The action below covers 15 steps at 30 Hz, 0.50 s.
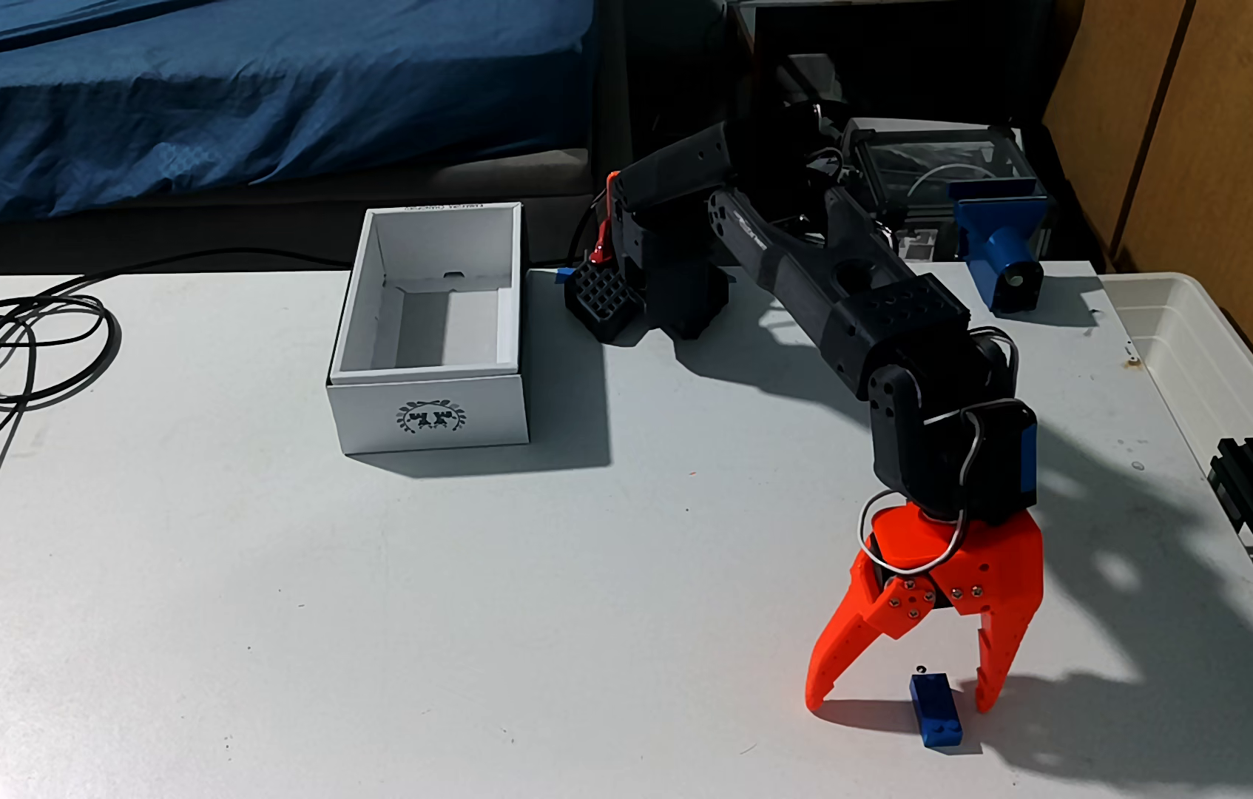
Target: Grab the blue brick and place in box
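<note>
One blue brick (935,710) is lying on the white bench (301,614) in the fixed view, near the front edge on the right, its long side running away from us. We are seeing one black arm (823,292) reaching out from its base at the back of the bench and bending down, with one orange pincer (902,701) hanging over the brick. Its two fingers are spreading wide — released, gripping nothing. One tip is resting left of the brick and the other right of it, so the far end of the brick is sitting between them; we cannot tell whether either tip is touching it.

One white box (430,419) is standing open and well apart from the brick, toward the back left, with a dark wreath emblem on the short side facing us. We are counting nothing inside it.

Two dark cables (32,346) are looping across the left end of the bench. One blue clamp piece (1000,246) is sitting at the back right, one whitish plastic tub (1184,338) is lying at the right edge, and one blue-covered bed (224,100) is showing behind the bench — beyond the box.
</note>
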Motion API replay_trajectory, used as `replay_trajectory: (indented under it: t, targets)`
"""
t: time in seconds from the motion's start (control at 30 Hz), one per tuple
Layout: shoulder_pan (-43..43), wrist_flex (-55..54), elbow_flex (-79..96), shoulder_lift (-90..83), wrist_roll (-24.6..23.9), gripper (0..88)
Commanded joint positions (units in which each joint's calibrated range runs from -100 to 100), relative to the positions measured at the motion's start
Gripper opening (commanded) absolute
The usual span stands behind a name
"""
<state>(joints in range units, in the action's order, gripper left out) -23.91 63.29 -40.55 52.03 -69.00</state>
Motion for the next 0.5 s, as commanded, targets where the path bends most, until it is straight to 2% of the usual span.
replay_trajectory:
  t: [0.0,0.1,0.3,0.47]
  targets:
    - [0.7,-0.3,-1.7,-0.1,-0.4,40.6]
    - [0.7,-0.3,-1.7,-0.1,-0.4,40.3]
    - [0.8,-0.3,-1.7,-0.1,0.2,27.3]
    - [0.8,-0.4,-1.7,-0.1,0.3,22.7]
